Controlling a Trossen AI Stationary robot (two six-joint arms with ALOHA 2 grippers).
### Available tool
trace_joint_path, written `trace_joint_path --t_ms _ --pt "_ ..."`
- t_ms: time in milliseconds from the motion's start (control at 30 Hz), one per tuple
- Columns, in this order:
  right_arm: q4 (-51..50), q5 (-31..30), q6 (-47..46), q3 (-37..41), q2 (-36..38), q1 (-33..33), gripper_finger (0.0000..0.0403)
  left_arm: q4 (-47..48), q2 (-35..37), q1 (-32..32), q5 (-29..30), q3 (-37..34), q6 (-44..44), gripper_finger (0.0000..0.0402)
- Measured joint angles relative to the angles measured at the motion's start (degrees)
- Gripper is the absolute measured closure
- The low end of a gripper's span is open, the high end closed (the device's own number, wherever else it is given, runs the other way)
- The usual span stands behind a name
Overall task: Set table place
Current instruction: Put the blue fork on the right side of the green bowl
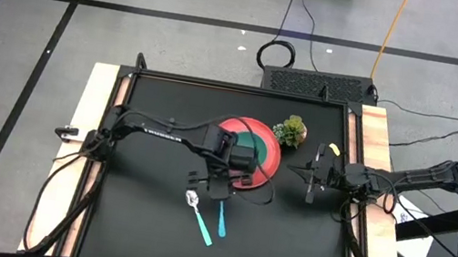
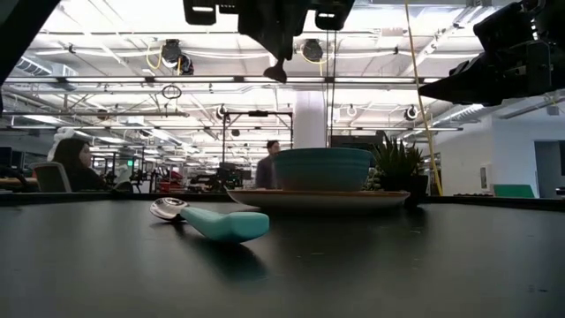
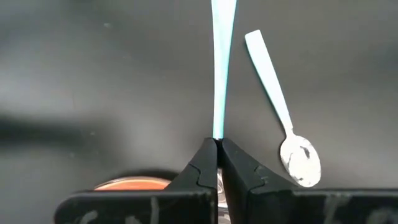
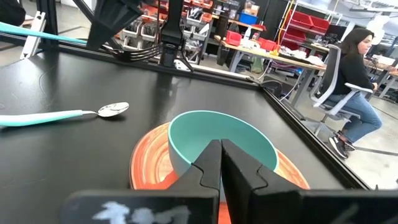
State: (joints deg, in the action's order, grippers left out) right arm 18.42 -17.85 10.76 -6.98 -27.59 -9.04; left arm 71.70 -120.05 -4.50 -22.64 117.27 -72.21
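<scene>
Overhead, the table (image 1: 140, 225) shows a matte black top with pale wooden strips (image 1: 94, 107) along its two short sides, standing on a grey floor crossed by dark lines and loose cables. Level across the top, the room behind is a wide workshop with bright ceiling lights, shelving and benches; a person (image 4: 354, 68) sits on an office chair beyond the far edge.

Near the middle of the table, slightly to the right, lies the red plate (image 1: 267, 164) with a teal bowl (image 4: 221, 146) standing on it. A small green plant (image 1: 290, 131) stands just beyond the plate's far right rim. Left of the plate and nearer, a spoon (image 1: 198, 215) with a teal handle lies flat on the black top.

Beside the spoon, the left gripper (image 1: 218, 188) hangs over the plate's near left edge, its fingers (image 3: 202, 171) pinched together on the end of a second teal-handled utensil (image 3: 221, 62). Over the table's right side, close beside the plate, the right gripper (image 1: 312, 184) waits with fingers pressed together and nothing between them
</scene>
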Motion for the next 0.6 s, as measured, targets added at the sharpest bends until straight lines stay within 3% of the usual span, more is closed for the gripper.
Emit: trace_joint_path --t_ms 600 --pt "-0.08 0.00 0.18 0.00 0.00 0.00 0.0403 -0.39 0.02 5.08 2.13 -0.55 -2.31 0.0397"
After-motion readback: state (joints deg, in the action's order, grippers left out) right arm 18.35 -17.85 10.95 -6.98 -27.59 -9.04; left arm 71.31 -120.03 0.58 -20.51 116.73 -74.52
